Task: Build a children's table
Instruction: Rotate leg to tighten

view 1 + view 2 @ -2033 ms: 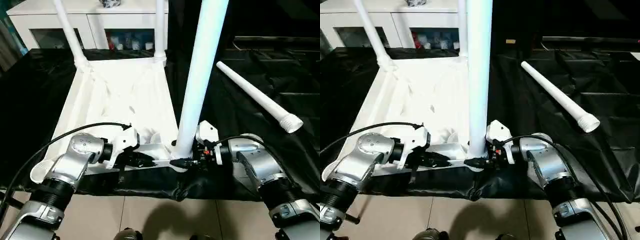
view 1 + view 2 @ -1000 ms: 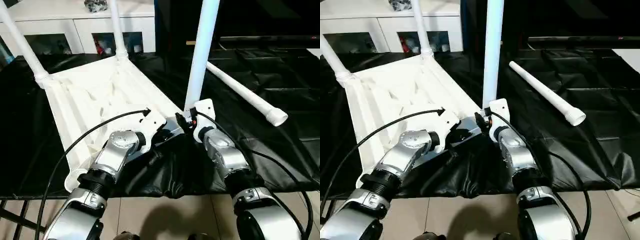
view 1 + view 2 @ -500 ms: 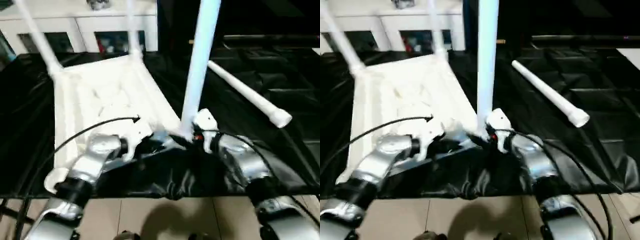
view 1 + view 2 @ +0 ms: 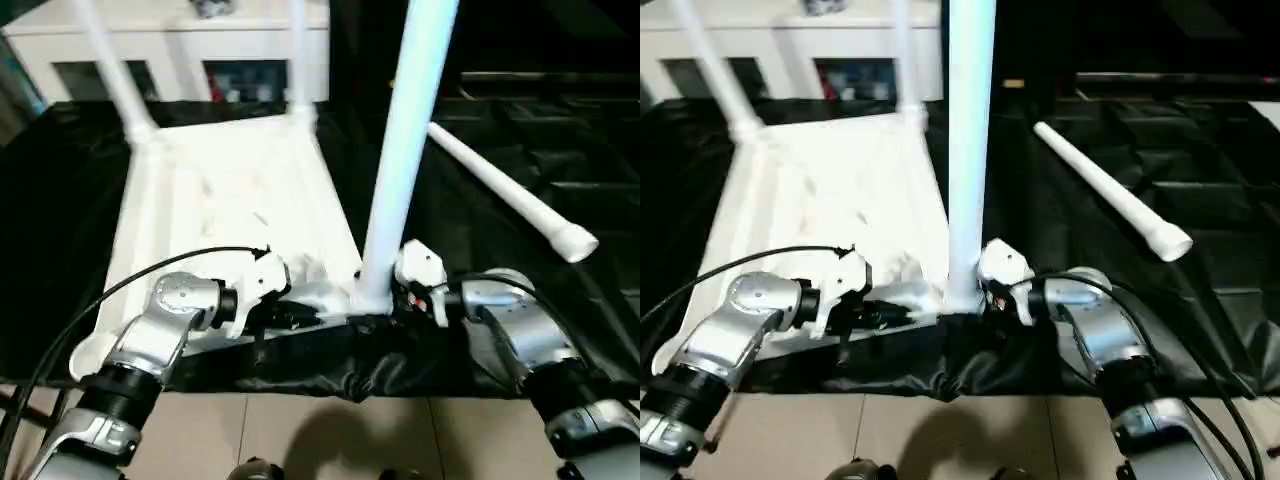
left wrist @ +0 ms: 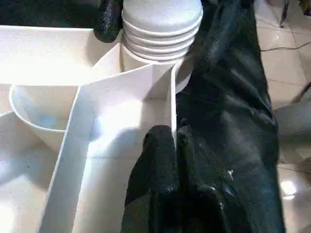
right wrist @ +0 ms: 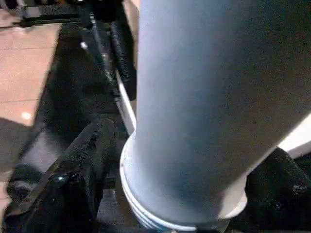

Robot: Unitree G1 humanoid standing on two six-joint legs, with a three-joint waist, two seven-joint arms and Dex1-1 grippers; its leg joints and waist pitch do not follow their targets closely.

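Note:
The white tabletop [image 4: 230,190] lies underside up on black cloth, with two legs [image 4: 115,75] [image 4: 297,55] standing in its far corner sockets. A third leg [image 4: 405,150] stands upright at the near right corner. My right gripper [image 4: 385,300] is open around its base, one black finger [image 6: 80,160] on each side of the tube. My left gripper [image 4: 300,318] is shut on a thin rib [image 5: 171,97] of the tabletop's near edge, just beside that corner socket and the leg's threaded end [image 5: 160,24]. A fourth leg [image 4: 500,190] lies loose on the cloth to the right.
A white cabinet [image 4: 180,40] with glass doors stands behind the table. The black cloth [image 4: 520,120] is wrinkled and hangs over the front edge, with tiled floor [image 4: 300,440] below. My cables loop over both forearms.
The tabletop, skewed a second ago with its near right corner pushed away, has swung back square and closer to me. My left grip is unchanged, but my right gripper has opened a little.

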